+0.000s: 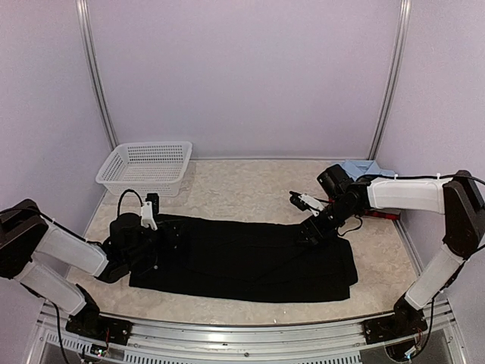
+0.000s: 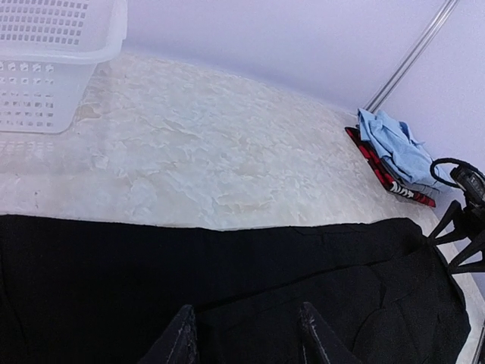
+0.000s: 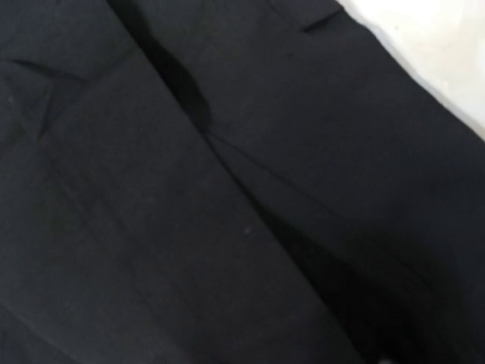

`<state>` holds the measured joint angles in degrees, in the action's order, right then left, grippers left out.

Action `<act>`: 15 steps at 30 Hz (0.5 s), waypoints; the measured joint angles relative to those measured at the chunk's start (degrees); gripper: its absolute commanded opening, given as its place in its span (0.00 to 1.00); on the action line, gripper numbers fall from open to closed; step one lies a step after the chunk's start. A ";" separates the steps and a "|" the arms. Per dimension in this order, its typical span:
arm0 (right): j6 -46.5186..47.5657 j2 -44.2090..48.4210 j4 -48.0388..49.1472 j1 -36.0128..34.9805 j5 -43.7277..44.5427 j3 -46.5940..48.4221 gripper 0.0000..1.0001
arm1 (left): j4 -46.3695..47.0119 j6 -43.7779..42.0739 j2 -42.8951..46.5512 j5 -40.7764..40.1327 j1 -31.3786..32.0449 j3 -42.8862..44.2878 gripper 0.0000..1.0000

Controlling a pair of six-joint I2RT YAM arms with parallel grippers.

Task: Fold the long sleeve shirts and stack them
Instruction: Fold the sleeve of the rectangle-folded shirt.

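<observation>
The black long sleeve shirt point(image 1: 242, 262) lies flat in a long folded band across the table. My left gripper point(image 2: 246, 341) hovers low over its left end, open, with only flat black cloth point(image 2: 227, 280) under the gap between the fingers point(image 2: 182, 337). My right gripper point(image 1: 307, 236) is down on the shirt's far right part. From the left wrist view its two dark prongs point(image 2: 439, 254) stand apart. The right wrist view shows mostly black fabric point(image 3: 227, 189), and its fingers are hidden. A light blue shirt point(image 1: 362, 168) lies on a red-and-black one point(image 2: 377, 161) at the back right.
A white mesh basket point(image 1: 145, 168) stands at the back left, also in the left wrist view point(image 2: 53, 61). Bare marbled tabletop point(image 1: 242, 189) runs behind the black shirt. Walls and metal posts point(image 1: 388, 76) close in the back and sides.
</observation>
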<state>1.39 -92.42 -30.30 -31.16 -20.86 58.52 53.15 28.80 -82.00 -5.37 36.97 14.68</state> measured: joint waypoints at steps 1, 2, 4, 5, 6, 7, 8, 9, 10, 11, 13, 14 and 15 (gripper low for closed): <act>0.00 0.00 0.04 0.00 0.00 0.00 0.73 | -0.52 0.37 0.00 -0.02 -0.20 0.00 0.48; 0.00 0.00 0.07 0.00 0.00 0.00 0.73 | -1.20 0.57 0.02 -0.04 -0.28 0.07 0.50; -0.02 0.00 0.13 0.00 -0.02 0.00 0.73 | -3.41 0.76 0.24 -0.07 -0.42 0.33 0.54; 0.00 0.00 0.20 0.00 -0.09 0.00 0.73 | -5.14 0.81 0.66 -0.02 -0.48 0.61 0.55; 0.00 0.00 0.22 0.00 -0.09 -0.02 0.73 | -7.06 0.74 1.25 -0.02 -0.59 0.94 0.57; 0.00 0.00 0.24 0.00 -0.13 -0.04 0.73 | -9.94 0.63 2.19 -0.02 -0.68 1.70 0.58; 0.00 0.00 0.28 0.00 -0.13 -0.11 0.73 | -11.87 0.35 2.95 -0.07 -0.68 2.27 0.59; 0.00 -0.02 0.33 0.00 -0.15 -0.22 0.73 | -14.51 0.09 4.00 -0.07 -0.72 3.15 0.59; 0.00 -0.02 0.33 0.00 -0.15 -0.33 0.73 | -17.25 -0.31 5.09 -0.04 -0.85 4.13 0.60; 0.00 -0.07 0.33 0.00 -0.20 -0.39 0.73 | -19.91 -0.72 6.36 -0.04 -1.09 5.09 0.61; 0.00 -0.24 0.37 0.00 -0.55 -0.42 0.72 | -24.76 -1.42 8.87 -0.02 -2.14 6.54 0.65; 0.00 -0.35 0.42 0.00 -0.72 -0.42 0.72 | -26.62 -1.84 9.90 -0.04 -2.73 6.95 0.66; 0.00 -0.50 0.44 0.00 -0.90 -0.42 0.72 | -28.76 -2.12 11.04 0.22 -3.58 7.34 0.66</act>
<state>1.39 -92.92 -29.87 -31.16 -21.76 58.11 24.38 26.68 -70.96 -5.15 33.39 22.02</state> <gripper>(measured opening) 0.725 0.640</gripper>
